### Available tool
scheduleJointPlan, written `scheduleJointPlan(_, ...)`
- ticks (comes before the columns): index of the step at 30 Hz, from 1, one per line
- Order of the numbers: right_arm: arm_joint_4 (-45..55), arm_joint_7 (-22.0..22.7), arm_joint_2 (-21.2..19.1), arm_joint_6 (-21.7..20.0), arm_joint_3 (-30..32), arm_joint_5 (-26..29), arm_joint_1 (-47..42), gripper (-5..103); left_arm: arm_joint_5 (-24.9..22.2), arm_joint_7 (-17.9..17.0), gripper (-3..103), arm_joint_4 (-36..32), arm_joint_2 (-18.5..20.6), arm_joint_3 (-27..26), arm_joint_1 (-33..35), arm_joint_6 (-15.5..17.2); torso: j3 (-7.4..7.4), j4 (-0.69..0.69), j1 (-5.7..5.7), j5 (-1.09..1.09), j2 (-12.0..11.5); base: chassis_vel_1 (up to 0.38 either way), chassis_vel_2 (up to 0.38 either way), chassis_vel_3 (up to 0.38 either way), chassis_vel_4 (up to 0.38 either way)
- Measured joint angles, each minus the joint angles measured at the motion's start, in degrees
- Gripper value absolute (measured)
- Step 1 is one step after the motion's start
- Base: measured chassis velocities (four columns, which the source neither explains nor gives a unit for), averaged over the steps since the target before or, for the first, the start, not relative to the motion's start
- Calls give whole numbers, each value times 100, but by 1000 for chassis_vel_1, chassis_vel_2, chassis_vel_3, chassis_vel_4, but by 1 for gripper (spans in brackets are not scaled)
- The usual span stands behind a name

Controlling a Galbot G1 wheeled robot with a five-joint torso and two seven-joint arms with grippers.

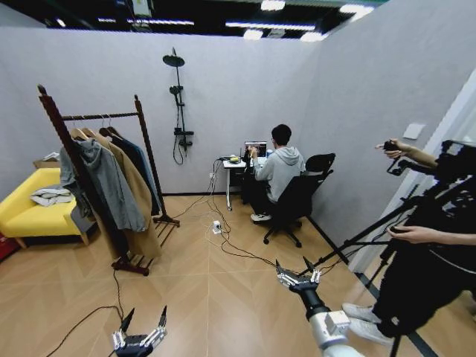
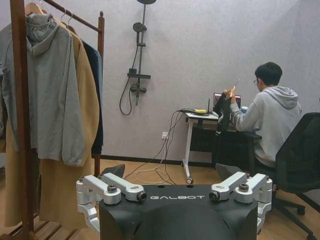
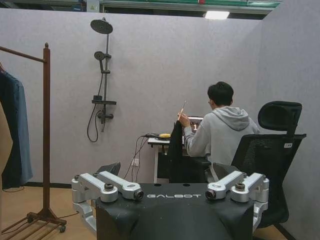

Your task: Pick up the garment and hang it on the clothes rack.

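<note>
Garment: plain black soft-fabric jacket (image 3: 175, 150), on a light wooden hanger (image 3: 182, 107). It hangs limp and narrow well away from the tall reddish-brown wooden clothes rack (image 1: 97, 116), across the room at the small white worktop (image 1: 230, 163). The seated person's hand (image 3: 181, 117) seems to hold it up.

Handling, judged: light, floppy, no stiffness, so the cloth would slump and slide if pinched. The rigid hanger neck below the metal hook is the better hold.

The rack has turned posts, rounded finials and one round bar. On it hang a grey hooded jacket (image 1: 104, 178), a long tan coat (image 1: 137, 201) and a dark blue garment (image 1: 141, 167).

The left end effector (image 1: 139, 327) and the right end effector (image 1: 297, 271) both have fingers spread and hold nothing. They sit low over the wood-look floor, well short of rack and garment.
</note>
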Motion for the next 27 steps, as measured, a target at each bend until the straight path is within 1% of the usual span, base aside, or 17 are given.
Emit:
scheduleJointPlan(13, -5, -4, 9, 28, 23, -15, 28, 100, 0, 0, 100, 0, 0, 0, 0, 0, 0, 0, 0, 0, 0, 0, 0, 0, 0)
scheduleJointPlan(18, -30, -20, 59, 14, 123, -14, 25, 100, 0, 0, 100, 0, 0, 0, 0, 0, -1, -1, -1, 1, 1, -26, 26, 22, -32)
scheduleJointPlan(22, -45, -59, 74, 15, 193, -14, 21, 100, 0, 0, 100, 0, 0, 0, 1, 0, 0, 0, -2, 1, 2, -86, 91, 83, -111)
scheduleJointPlan(27, -98, -151, 95, 134, 215, 43, 17, 100, 0, 0, 100, 0, 0, 0, 0, 0, 0, 1, -1, 1, 1, -178, 164, 175, -154)
